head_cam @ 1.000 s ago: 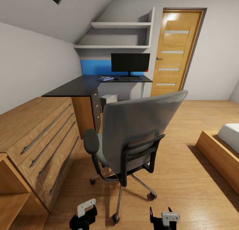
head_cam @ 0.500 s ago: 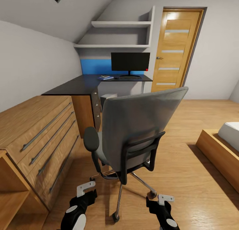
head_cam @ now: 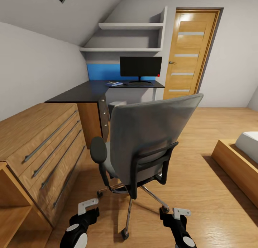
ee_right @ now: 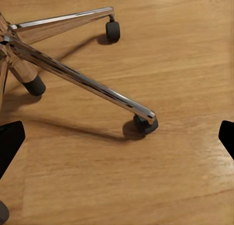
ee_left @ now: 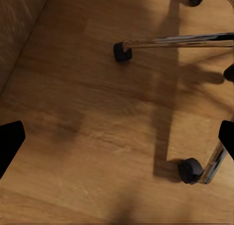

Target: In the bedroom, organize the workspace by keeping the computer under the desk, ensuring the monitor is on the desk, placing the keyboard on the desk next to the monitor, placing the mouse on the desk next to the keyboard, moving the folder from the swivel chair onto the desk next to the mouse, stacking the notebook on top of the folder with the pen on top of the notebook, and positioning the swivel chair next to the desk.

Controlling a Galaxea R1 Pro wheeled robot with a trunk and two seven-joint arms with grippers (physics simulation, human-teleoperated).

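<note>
Change: the left arm had shifted a little outward in the head view since half a second before, while the room and chair sat as they were.
Left pincer (head_cam: 87, 206): you held it low over the plank floor (head_cam: 200, 190), near the chair's left side; in the left wrist view its two dark fingertips stood wide apart at the frame edges, nothing between them.
Right pincer (head_cam: 181, 212): likewise spread and empty, hanging over bare floor near a chrome leg (ee_right: 83, 81) and its castor (ee_right: 145, 125).
Swivel chair (head_cam: 150, 137): it stood between you and the tabletop, backrest toward you, well apart from the desk (head_cam: 86, 92).
Handling: you could judge it heavy but free-rolling on its castors, and liable to spin on its column if pushed off-centre.
Hold: the stiff black backrest frame (head_cam: 152, 162) or the armrest (head_cam: 98, 151) looked the soundest purchase; the padded grey back would give.
Tabletop items: the monitor (head_cam: 140, 66) stood on the far wing, with the blue folder (head_cam: 114, 84) lying flat just beside it and something small and dark on top; the rest was too small to tell.
Computer (head_cam: 116, 106): under the desk.
</note>
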